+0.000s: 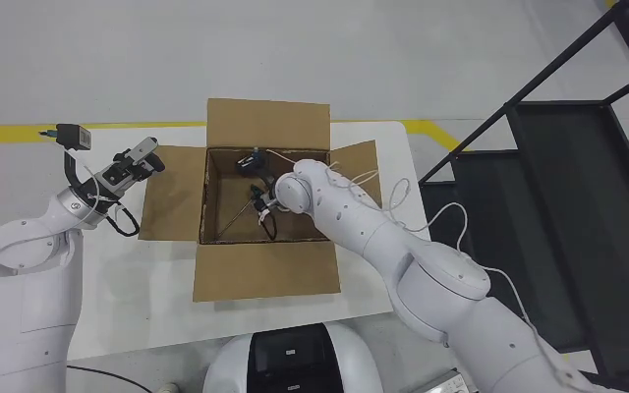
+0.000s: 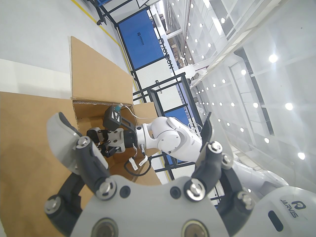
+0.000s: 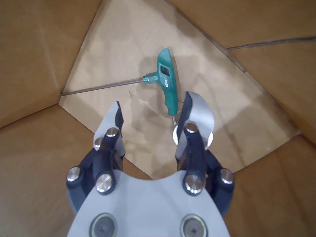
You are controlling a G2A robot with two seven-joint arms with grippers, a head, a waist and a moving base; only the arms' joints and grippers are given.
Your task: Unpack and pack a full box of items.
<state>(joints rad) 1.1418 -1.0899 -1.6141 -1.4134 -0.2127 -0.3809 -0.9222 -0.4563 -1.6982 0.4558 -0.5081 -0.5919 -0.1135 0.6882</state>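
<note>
Sitting mid-table (image 1: 108, 295) toward the far edge, 1 box (image 1: 265, 123), flaps out, holds the right gripper (image 3: 153, 101), narrowly spread and empty, just above a green T-handle key (image 3: 166, 80) on its floor; the left gripper (image 1: 152, 160) hangs spread wide, empty, by the box's left flap.

colours | my T-handled hex key (image 3: 166, 82): green plastic grip, dark plain metal shaft | corrugated cardboard box (image 3: 49, 25): plain brown walls, paler tan floor | table top (image 1: 118, 295): plain white | floor stripe (image 1: 20, 130): yellow on grey
</note>
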